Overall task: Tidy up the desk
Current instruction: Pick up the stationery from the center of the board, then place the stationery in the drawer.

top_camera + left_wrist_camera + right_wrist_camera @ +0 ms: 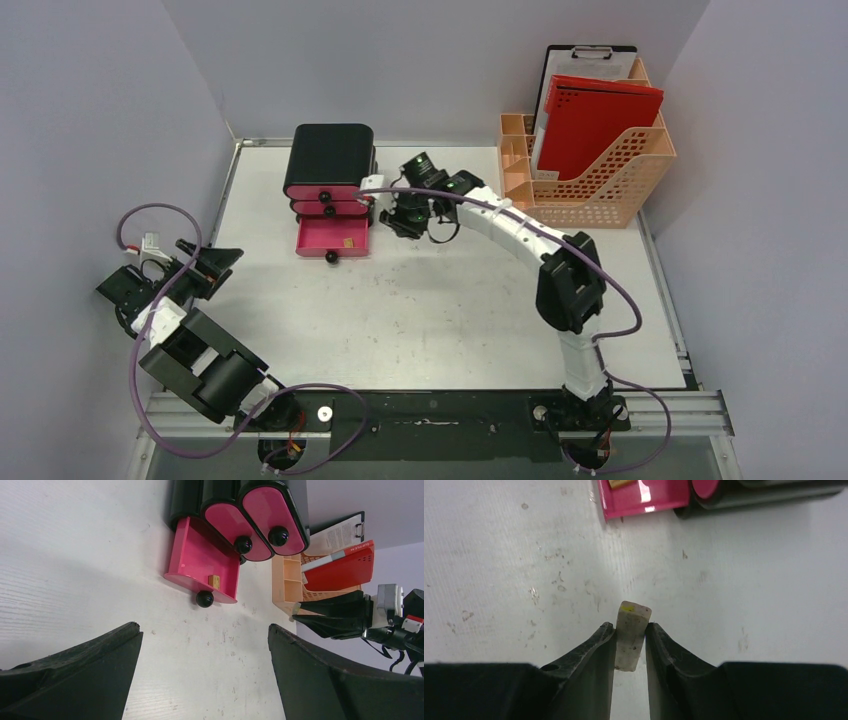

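Overhead, grey walls [430, 60]; scuffed white desk [450, 310].

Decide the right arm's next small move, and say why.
Probably carry the white block over the open drawer: the right fingers pinch it beside the drawer, which holds one tan piece and has room.

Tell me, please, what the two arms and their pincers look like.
Both arms, left arm and right arm, are white links joined by blocky black housings, each trailed by a purple cable. Small green lights glow near the right wrist. The left pincer and right pincer have matte black, tapering wedge fingers.
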Available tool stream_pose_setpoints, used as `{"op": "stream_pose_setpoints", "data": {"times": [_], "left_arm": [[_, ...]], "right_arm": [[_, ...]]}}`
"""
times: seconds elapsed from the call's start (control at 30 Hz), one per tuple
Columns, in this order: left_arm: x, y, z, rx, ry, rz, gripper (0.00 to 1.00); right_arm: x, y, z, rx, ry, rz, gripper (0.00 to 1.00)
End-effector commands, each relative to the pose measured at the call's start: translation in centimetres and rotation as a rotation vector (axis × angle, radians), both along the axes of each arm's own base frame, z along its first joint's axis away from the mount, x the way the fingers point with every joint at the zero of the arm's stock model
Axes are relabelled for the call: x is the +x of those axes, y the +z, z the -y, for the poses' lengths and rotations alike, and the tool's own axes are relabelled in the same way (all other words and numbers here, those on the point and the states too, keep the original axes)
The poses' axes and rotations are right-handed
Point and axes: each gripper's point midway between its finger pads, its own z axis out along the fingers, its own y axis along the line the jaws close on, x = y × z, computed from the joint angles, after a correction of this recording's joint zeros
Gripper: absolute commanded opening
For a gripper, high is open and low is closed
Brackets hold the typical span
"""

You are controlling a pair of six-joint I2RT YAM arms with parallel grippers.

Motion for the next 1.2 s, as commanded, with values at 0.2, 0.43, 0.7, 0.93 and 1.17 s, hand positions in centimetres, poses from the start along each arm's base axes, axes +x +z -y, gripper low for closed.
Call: {"op": "stream_pose_setpoints", "data": {"times": [0.2,0.43,0.7,0.93,1.17], "left_arm": [[-0.1,1.4,-1.2,0.073,0.014,0.054,0.96],[-0.2,1.6,-1.5,0.084,0.028,0.058,0.96],[-0.3,1.4,-1.7,0.085,0.036,0.057,0.96],[-0.3,1.4,-1.7,0.083,0.038,0.056,0.96],[-0.3,1.2,-1.7,0.086,0.036,0.059,0.96]], "right_arm": [[0.3,1.1,-11.3,0.028,0.222,0.232,0.22],[0.8,-0.9,-14.7,-0.021,0.251,0.379,0.25],[2.8,-1.4,-16.6,-0.001,0.237,0.476,0.26],[3.8,-2.5,-17.3,-0.017,0.24,0.517,0.33],[3.6,-2.3,-17.0,-0.031,0.233,0.512,0.61]]}}
